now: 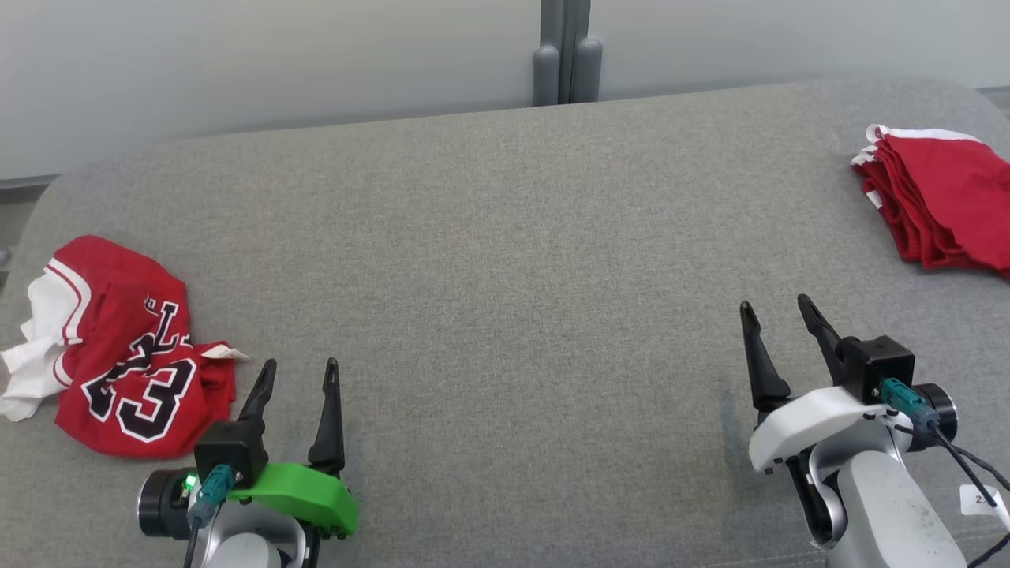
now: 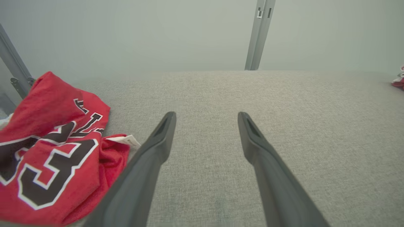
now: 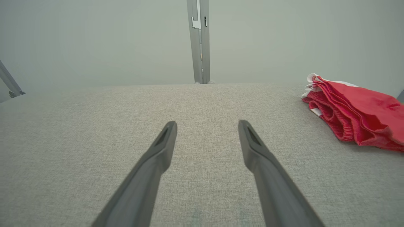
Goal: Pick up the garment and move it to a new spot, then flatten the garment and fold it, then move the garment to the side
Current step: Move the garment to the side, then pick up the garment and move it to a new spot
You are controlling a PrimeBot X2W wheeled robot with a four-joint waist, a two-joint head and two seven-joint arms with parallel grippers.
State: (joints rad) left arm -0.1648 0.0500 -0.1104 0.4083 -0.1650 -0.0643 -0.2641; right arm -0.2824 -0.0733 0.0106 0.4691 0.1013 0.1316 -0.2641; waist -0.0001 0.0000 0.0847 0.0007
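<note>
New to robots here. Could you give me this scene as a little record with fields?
surface: grey fabric table
jersey: red, crumpled, number 23, near left
pile: folded red garments, far right
left gripper: open, empty, beside jersey
right gripper: open, empty, over bare table

Grey woven cloth, matt and coarse, covers the tabletop (image 1: pixel 505 237). Near left, the garment (image 1: pixel 126 347): soft matt red cloth with smooth black-and-white numerals. Far right, the folded stack (image 1: pixel 939 197): like red cloth. My left gripper (image 1: pixel 300 364) and right gripper (image 1: pixel 773 304): dark matt plastic fingers (image 1: pixel 328 426), smooth green and white plastic shells. Far post (image 1: pixel 566 55): smooth grey metal.
</note>
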